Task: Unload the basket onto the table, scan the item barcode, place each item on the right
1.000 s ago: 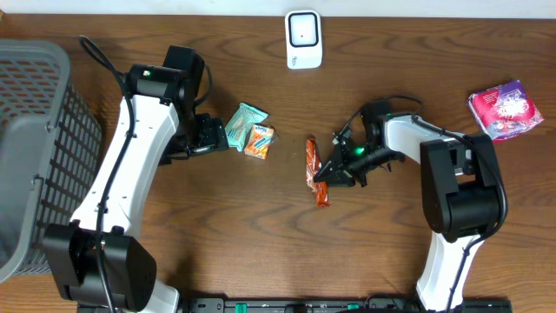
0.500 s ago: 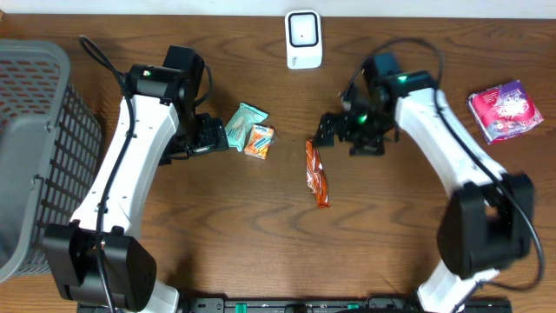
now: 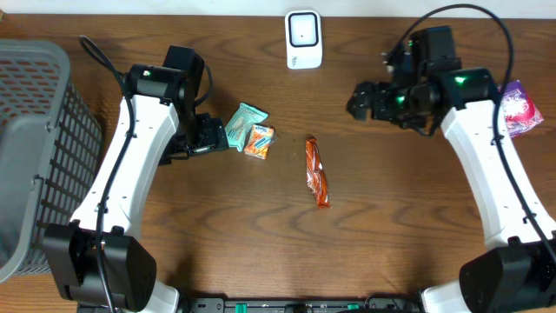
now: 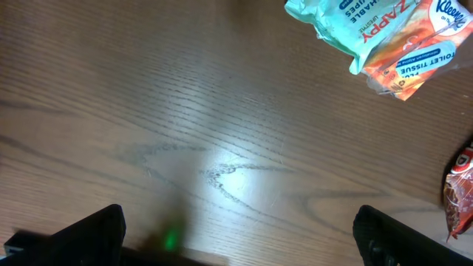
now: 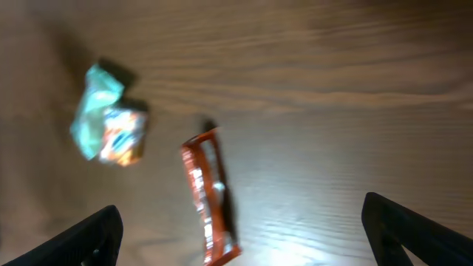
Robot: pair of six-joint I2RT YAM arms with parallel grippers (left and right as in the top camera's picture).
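A long orange-red snack packet (image 3: 317, 172) lies flat on the wooden table near the middle, with nothing touching it. The right wrist view shows the packet (image 5: 211, 199) well below and ahead of my open right gripper (image 5: 251, 230). Overhead, that right gripper (image 3: 359, 100) hangs up and to the right of the packet, near the white barcode scanner (image 3: 303, 39) at the back edge. My left gripper (image 3: 217, 136) stands open and empty just left of a teal pack (image 3: 246, 120) and an orange tissue pack (image 3: 259, 140). The left wrist view has both packs (image 4: 384, 37) at top right.
A grey mesh basket (image 3: 35, 148) fills the left side of the table. A pink patterned package (image 3: 521, 106) lies at the far right, partly behind my right arm. The snack packet's end (image 4: 458, 196) shows at the right edge of the left wrist view.
My right gripper opened and let go of the orange-red packet, then rose and swung to the back right. The packet stays on the table. The left arm has not moved.
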